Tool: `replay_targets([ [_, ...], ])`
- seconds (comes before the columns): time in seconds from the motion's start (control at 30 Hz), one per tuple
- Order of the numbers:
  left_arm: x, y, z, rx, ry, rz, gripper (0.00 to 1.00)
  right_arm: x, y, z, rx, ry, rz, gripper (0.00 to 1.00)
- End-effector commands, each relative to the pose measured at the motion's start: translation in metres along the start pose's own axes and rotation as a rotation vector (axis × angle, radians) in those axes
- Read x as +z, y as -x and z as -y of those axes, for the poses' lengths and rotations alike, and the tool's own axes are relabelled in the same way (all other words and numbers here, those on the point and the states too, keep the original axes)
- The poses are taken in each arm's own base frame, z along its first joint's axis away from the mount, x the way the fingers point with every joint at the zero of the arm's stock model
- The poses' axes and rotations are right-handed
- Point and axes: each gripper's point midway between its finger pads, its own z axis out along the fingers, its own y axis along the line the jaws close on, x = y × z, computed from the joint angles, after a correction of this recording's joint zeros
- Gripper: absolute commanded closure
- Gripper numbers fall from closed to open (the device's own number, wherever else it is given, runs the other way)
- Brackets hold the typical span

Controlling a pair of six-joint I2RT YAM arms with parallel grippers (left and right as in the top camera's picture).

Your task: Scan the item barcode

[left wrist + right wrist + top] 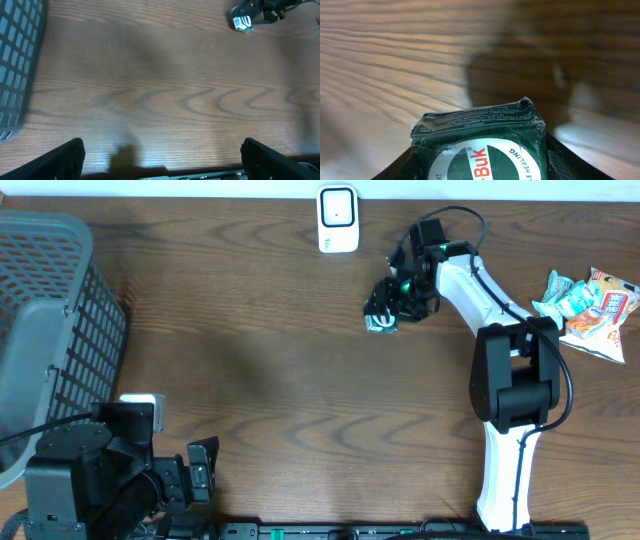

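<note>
Between the jaws of the right gripper (384, 312), a dark green box (479, 134).

Right claw (480, 169) grips the green box (480, 135), a dark finger (567, 160) pressed on each side. The white round label faces up, its red letters reading "-Buk". Ahead of the claw runs the wood-grain bench (390, 60), with a dark shadow (530, 75) just beyond the box.

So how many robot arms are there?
2. The left arm sits bottom left by the basket; the right arm reaches from the right side toward the scanner, holding a box. None looks hidden.
</note>
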Motion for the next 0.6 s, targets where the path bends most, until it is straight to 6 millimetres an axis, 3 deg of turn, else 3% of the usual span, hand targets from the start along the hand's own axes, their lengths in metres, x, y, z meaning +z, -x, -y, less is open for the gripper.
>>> replay_targets([
  [0.0,0.0,0.001,-0.002,-0.005,0.01,0.002,0.02,-0.004,0.005,0.007,-0.036,-0.129,0.031,0.48],
  [0.13,0.0,0.001,-0.001,-0.005,0.009,0.002,0.02,0.001,-0.004,0.01,-0.077,-0.263,0.024,0.5],
  [0.43,0.0,0.001,-0.001,-0.005,0.009,0.002,0.02,0.006,-0.018,-0.005,-0.232,-0.596,0.088,0.5],
  [0.47,0.0,0.001,-0.001,-0.005,0.009,0.002,0.02,0.006,-0.019,-0.008,-0.252,-0.624,0.098,0.48],
  [0.53,0.0,0.001,-0.001,-0.005,0.009,0.002,0.02,0.005,-0.021,-0.014,-0.29,-0.678,0.119,0.3],
  [0.57,0.0,0.001,-0.001,-0.005,0.009,0.002,0.02,0.005,-0.022,-0.018,-0.31,-0.703,0.131,0.26],
])
